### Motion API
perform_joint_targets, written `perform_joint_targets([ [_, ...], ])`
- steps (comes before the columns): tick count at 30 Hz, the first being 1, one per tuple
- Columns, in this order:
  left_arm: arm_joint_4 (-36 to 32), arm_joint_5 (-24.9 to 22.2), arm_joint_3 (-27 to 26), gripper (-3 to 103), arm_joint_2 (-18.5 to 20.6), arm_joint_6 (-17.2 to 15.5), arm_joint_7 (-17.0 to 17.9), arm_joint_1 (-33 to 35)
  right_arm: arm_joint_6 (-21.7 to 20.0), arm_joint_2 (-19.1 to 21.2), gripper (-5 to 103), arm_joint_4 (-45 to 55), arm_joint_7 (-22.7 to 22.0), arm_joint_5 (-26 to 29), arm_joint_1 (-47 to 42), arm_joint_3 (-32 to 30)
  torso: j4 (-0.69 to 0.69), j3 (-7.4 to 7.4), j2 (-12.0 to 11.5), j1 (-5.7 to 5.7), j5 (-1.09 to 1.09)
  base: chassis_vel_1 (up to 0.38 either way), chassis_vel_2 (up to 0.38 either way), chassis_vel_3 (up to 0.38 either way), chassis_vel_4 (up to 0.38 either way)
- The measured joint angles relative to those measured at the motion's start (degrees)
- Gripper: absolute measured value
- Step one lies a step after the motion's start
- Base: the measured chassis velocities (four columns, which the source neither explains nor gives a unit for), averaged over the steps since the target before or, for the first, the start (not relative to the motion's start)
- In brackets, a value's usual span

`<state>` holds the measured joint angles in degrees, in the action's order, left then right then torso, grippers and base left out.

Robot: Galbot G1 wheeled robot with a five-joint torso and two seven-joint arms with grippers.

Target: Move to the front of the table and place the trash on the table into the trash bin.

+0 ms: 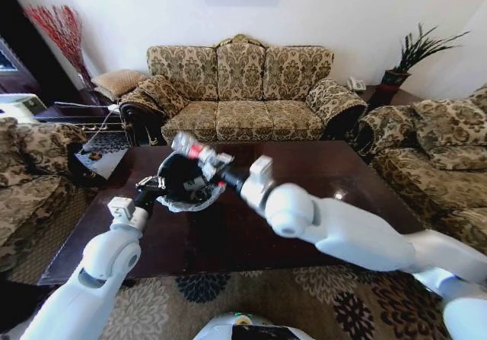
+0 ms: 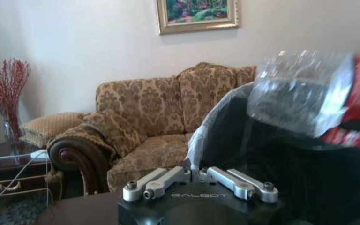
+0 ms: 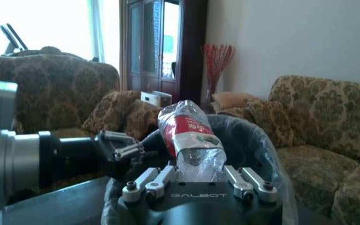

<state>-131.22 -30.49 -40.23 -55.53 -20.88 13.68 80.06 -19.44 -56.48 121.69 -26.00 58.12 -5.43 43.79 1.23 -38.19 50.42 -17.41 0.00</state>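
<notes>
Bottle poised over the bin, both arms engaged.

On my left, the left pincer (image 1: 144, 186) appears clamped on the left rim of the trash bin (image 1: 190, 195), tilting it on the dark surface (image 1: 327, 173). To the right, my right pincer (image 1: 207, 160) is clamped on the clear bottle (image 1: 185, 146); its long axis runs up and left from the pincer, red label mid-body, directly above the bin's mouth. I can make out something pale inside the black interior.
</notes>
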Motion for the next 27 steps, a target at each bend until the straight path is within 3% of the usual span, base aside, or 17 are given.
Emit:
perform_joint_targets([
  [4, -0.4, -0.2, -0.1, 1, 0.2, 0.0, 0.0, 0.1, 0.5, -1.9, 41, -1.9, 0.0, -1.0, 0.7, 0.8, 0.03, 0.0, 0.0, 0.0, -0.01, 0.0, 0.0, 0.0, 0.0],
  [9, -0.5, -0.2, -0.1, 1, 0.3, 0.0, 0.0, 0.1, 0.6, -2.7, 52, -2.2, -0.1, -1.0, 1.1, 0.5, 0.02, 0.0, 0.0, 0.0, -0.01, 0.0, 0.0, 0.0, 0.0],
  [11, -0.5, -0.2, -0.1, 1, 0.3, 0.0, 0.1, 0.1, 0.8, -2.6, 69, -1.7, -0.1, -1.0, 1.4, -0.2, 0.02, 0.0, 0.0, 0.0, -0.01, 0.0, 0.0, 0.0, 0.0],
  [13, -0.5, -0.3, -0.1, 1, 0.3, 0.0, 0.1, 0.1, 0.9, -2.4, 69, -1.3, -0.1, -1.0, 1.5, -0.5, 0.02, 0.0, 0.0, 0.0, -0.01, 0.0, 0.0, 0.0, 0.0],
  [17, -0.4, -0.8, -0.1, 1, 0.4, 0.0, 0.2, 0.1, 1.4, -1.2, 90, 0.6, -0.3, -0.8, 2.1, -3.4, 0.02, 0.0, 0.0, 0.0, 0.0, 0.0, 0.0, 0.0, 0.0],
  [19, -0.3, -0.9, -0.1, 1, 0.4, 0.0, 0.2, 0.1, 1.6, -1.0, 90, 0.8, -0.3, -0.6, 2.2, -4.3, 0.02, 0.0, 0.0, 0.0, 0.0, 0.0, 0.0, 0.0, 0.0],
  [20, 0.0, -1.0, -0.2, 1, 0.4, 0.0, 0.2, 0.0, 1.9, -0.5, 98, 1.1, -0.4, -0.2, 2.5, -7.0, 0.01, 0.01, 0.0, 0.0, 0.0, 0.0, 0.0, 0.0, 0.0],
  [27, 0.8, -1.6, -0.8, 1, 0.1, 0.1, 1.1, -0.1, 3.2, 2.9, 100, -6.2, 0.4, -3.3, -0.5, -16.3, 0.02, 0.01, 0.0, 0.0, 0.0, 0.0, 0.0, 0.0, 0.0],
])
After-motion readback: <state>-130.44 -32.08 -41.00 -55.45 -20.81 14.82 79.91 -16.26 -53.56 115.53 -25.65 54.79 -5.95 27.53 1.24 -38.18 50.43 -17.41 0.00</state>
